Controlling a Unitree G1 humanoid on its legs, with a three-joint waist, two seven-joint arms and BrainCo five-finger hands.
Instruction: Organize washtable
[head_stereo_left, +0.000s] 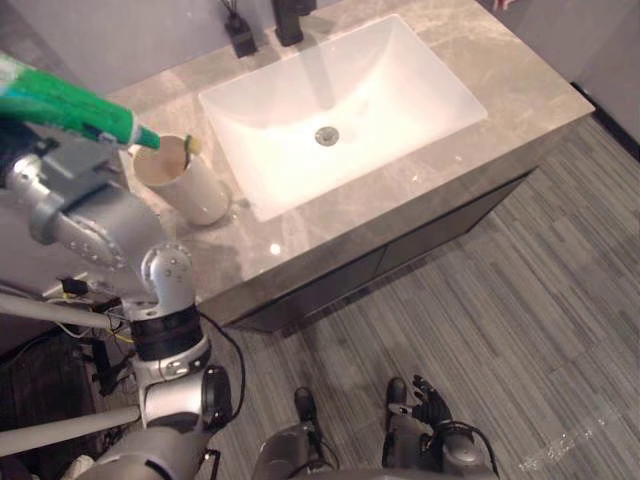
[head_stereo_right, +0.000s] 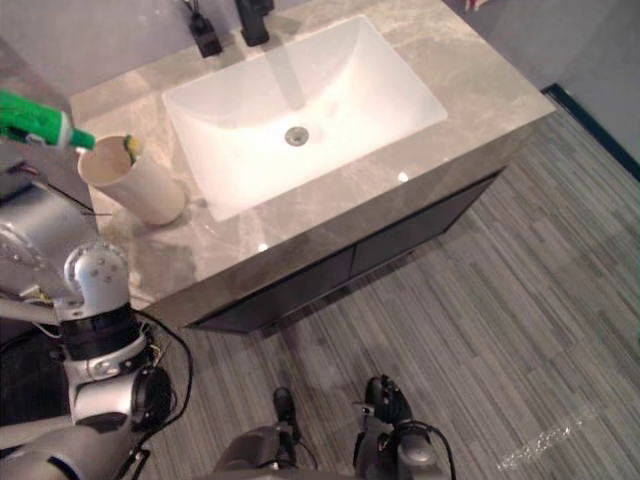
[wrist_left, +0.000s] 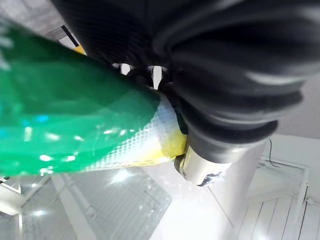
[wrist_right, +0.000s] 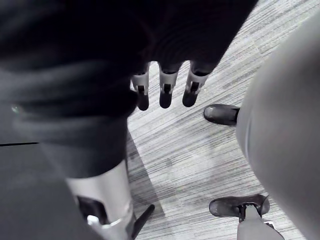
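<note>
A green tube (head_stereo_left: 62, 106) with a white neck is held level above the counter's left end, its tip over the rim of a beige cup (head_stereo_left: 190, 185). My left hand (wrist_left: 200, 162) is curled round the tube (wrist_left: 75, 120), which shows right against the dark wrist cover in the left wrist view. Inside the cup, something small and yellow-green (head_stereo_left: 192, 146) leans on the rim. My right hand (head_stereo_left: 430, 405) hangs low beside my leg, away from the counter, with its fingers (wrist_right: 165, 92) straight and nothing in it.
A white rectangular basin (head_stereo_left: 400, 90) is sunk into the grey stone counter (head_stereo_left: 500, 70). A black tap (head_stereo_left: 290, 20) and a small black holder (head_stereo_left: 238, 35) stand behind it. Dark cabinet doors (head_stereo_left: 400, 250) face a striped grey floor.
</note>
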